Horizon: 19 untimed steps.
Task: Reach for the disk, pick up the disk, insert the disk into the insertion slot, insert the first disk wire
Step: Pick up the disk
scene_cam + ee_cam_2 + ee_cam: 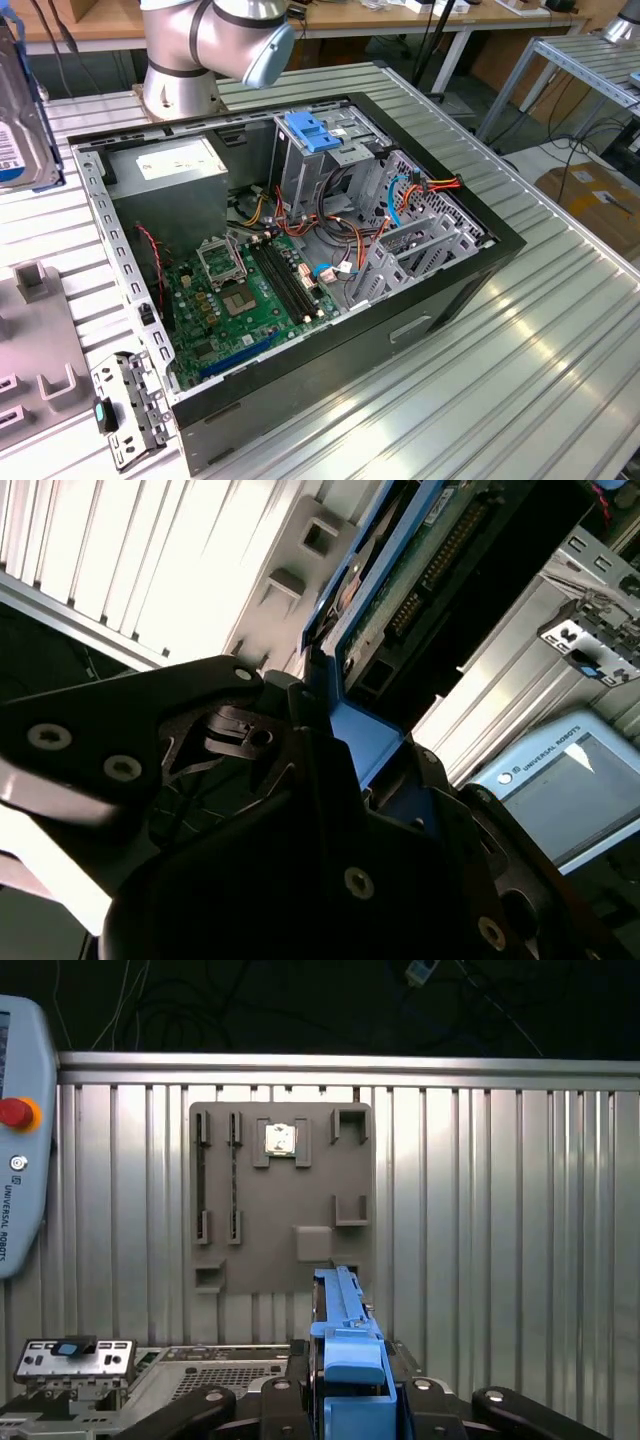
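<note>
We see the tool (350, 1405) clamped on the disk (343, 1330), held on edge above the bench (500, 1210) near the grey fixture plate (280, 1250).

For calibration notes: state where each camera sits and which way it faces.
Exterior view: off the arm, looking down into the open computer case; arm base shows.
First wrist view: on the wrist, facing the grey fixture plate; gripper holding the disk.
Second wrist view: on the wrist, along the gripper.
Both wrist views share the disk.
</note>
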Each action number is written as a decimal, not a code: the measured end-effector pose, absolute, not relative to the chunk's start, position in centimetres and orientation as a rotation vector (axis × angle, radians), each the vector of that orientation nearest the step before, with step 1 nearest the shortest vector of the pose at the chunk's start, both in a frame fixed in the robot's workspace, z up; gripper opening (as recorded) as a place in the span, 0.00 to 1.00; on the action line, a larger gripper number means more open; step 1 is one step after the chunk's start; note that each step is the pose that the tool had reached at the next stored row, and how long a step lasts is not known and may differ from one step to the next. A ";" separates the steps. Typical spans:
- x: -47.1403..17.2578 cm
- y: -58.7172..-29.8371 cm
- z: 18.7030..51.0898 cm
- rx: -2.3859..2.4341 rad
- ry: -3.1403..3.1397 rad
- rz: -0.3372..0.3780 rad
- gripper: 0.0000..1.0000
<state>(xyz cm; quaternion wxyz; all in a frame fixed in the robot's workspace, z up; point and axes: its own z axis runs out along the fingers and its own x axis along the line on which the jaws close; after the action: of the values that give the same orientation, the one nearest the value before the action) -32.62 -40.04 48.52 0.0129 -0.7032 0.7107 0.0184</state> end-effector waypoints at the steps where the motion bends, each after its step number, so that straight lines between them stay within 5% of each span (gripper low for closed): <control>1: -32.2 -40.1 48.5 -2.191 2.214 0.057 0.37; 19: -24.9 -40.2 48.5 -2.191 2.215 0.057 0.37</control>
<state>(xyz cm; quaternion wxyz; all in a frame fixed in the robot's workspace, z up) -24.89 -40.23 48.49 0.0127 -0.7032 0.7106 0.0182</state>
